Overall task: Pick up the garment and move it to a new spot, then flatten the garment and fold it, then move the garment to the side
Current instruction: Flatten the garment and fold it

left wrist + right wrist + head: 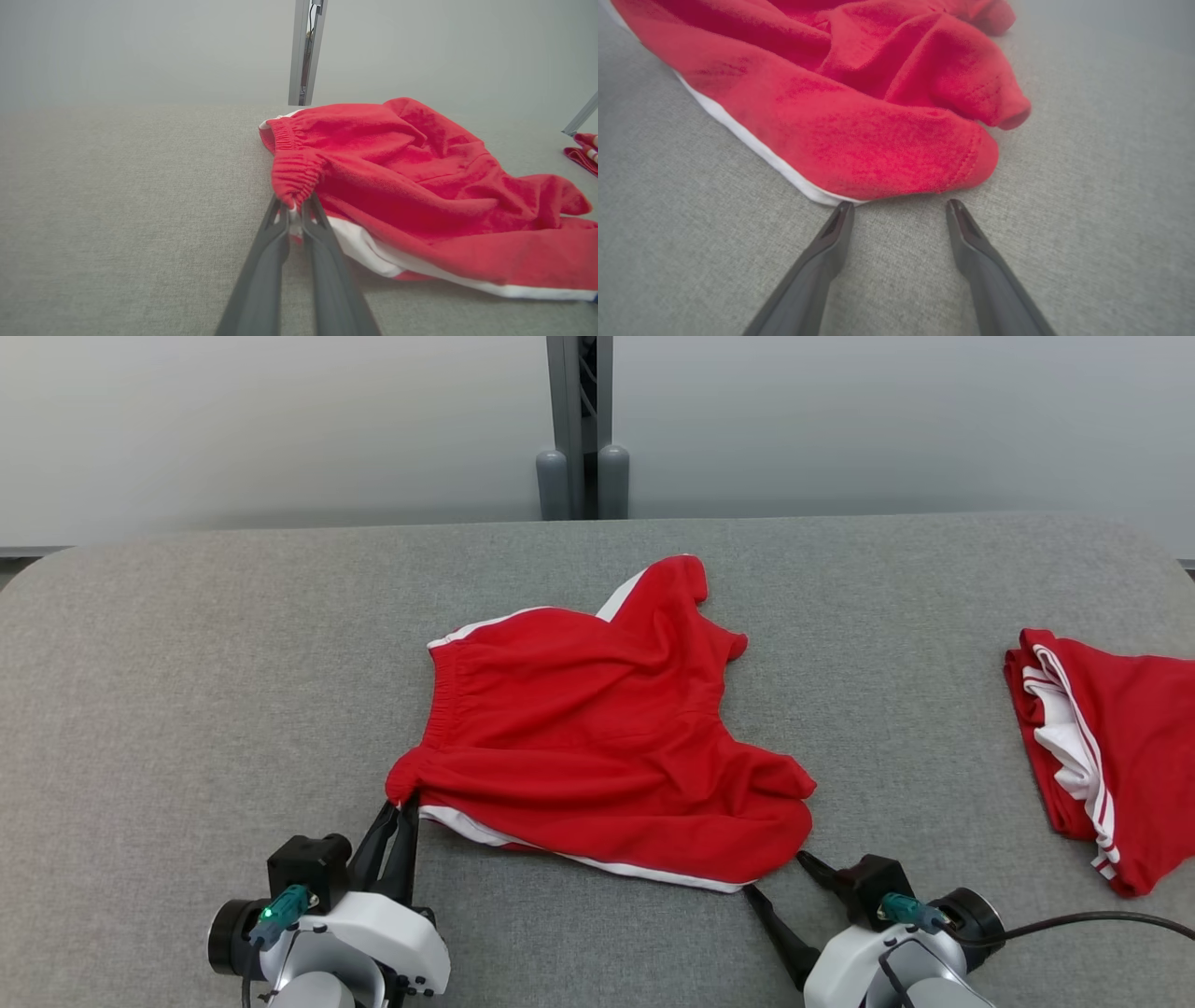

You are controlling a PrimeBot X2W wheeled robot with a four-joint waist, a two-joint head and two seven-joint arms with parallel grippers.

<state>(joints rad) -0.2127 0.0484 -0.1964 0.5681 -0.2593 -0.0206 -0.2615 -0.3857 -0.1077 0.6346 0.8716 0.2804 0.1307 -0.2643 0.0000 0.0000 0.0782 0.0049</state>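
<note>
Left claw (pixel 400 807), near-left on the grey worktop (pixel 187 663), is clamped tight on the elastic waistband corner of the red garment (pixel 597 728). The garment lies crumpled at worktop centre, w/ white trim along its near edge. Right claw (pixel 774 875) has its fingers spread wide, tips just short of the garment's near-right hem, gripping nothing. Far right: 2nd red-and-white cloth (pixel 1120 747), bunched, well apart.

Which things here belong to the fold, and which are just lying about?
Job: crumpled red white-trimmed shorts; left gripper, shut on their waistband; right gripper, open by the hem.
Lying about: second red-and-white garment at far right; grey metal post behind.
</note>
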